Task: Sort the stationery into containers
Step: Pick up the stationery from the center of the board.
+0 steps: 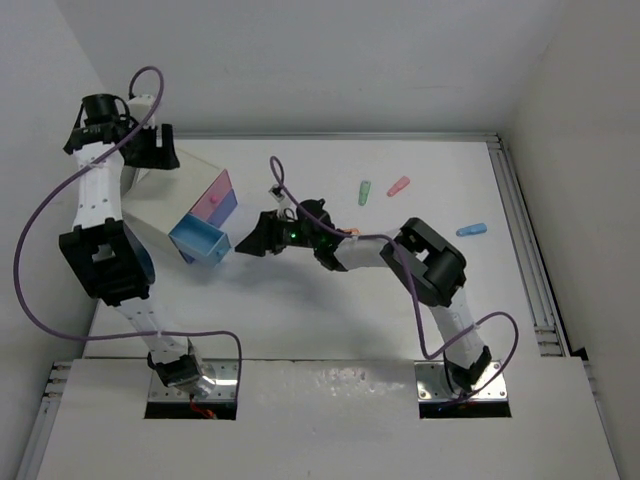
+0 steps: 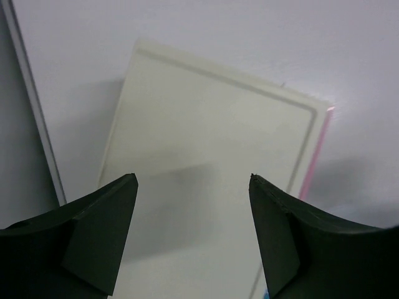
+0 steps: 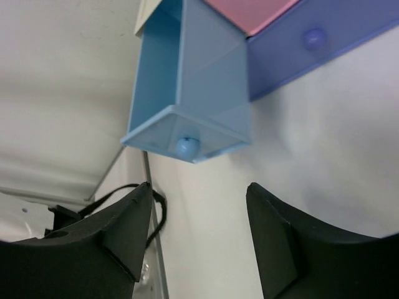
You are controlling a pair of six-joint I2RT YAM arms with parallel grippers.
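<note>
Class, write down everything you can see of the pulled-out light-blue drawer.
The light-blue drawer is a plastic box, slightly translucent, open on top, with a small round knob on its front panel. It is pulled well out of a cream-topped casing, beside a shut pink drawer and a shut violet drawer. No contents show inside. The open right hand hovers just before the knob; no contact shows.

Lit brightly and evenly from above; soft shadows across the white bench (image 1: 330,310); slight blur close up in wrist views.
</note>
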